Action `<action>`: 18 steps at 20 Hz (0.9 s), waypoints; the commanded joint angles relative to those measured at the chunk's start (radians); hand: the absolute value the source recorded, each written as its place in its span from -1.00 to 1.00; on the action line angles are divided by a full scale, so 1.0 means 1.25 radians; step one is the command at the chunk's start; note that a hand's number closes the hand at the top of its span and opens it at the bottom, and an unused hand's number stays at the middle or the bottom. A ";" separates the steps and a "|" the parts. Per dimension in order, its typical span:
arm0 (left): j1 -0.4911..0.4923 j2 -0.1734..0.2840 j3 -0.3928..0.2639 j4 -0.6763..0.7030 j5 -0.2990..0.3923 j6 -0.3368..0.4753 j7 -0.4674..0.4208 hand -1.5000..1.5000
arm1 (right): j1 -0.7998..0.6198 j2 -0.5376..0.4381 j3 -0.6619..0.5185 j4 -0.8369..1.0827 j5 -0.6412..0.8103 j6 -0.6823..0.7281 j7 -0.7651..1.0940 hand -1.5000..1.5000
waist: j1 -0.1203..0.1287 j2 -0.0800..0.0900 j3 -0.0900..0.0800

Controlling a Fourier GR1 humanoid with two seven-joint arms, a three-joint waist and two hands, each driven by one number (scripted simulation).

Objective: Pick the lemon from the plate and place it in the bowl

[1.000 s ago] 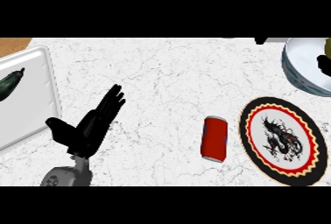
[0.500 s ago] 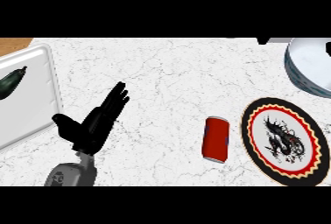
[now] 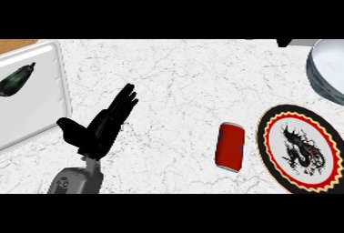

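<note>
A red can [image 3: 230,146] lies on its side just left of the empty dragon plate [image 3: 298,152], a white tray [image 3: 42,98] with a dark vegetable [image 3: 16,79] sits far left, the bowl [image 3: 325,70] top right on the marbled desk [image 3: 188,86], the left hand [image 3: 101,127] rests fingers straight and together, and no lemon shows.

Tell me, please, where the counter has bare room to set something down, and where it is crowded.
Bare marble lies between the left hand and the red can, and along the top between the white tray and the bowl. The right side is crowded: the can lies close beside the dragon plate, with the bowl just above.
</note>
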 commanded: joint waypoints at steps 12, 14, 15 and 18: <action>0.008 -0.023 -0.015 0.003 -0.016 0.011 -0.017 0.00 | -0.036 -0.012 -0.227 0.242 -0.188 -0.143 -0.175 -1.00 | -0.001 0.003 0.004; 0.017 -0.006 -0.007 0.009 0.001 -0.013 -0.015 0.00 | -0.050 0.005 -0.295 0.217 -0.262 -0.185 -0.219 -1.00 | -0.006 0.001 0.005; 0.015 0.004 0.016 0.015 0.003 -0.008 -0.028 0.00 | -0.048 -0.006 -0.328 0.192 -0.301 -0.194 -0.276 -1.00 | -0.018 -0.003 0.005; 0.033 -0.003 0.002 0.015 -0.018 0.006 -0.030 0.00 | -0.031 0.029 -0.401 0.160 -0.400 -0.196 -0.410 -1.00 | -0.034 -0.013 0.004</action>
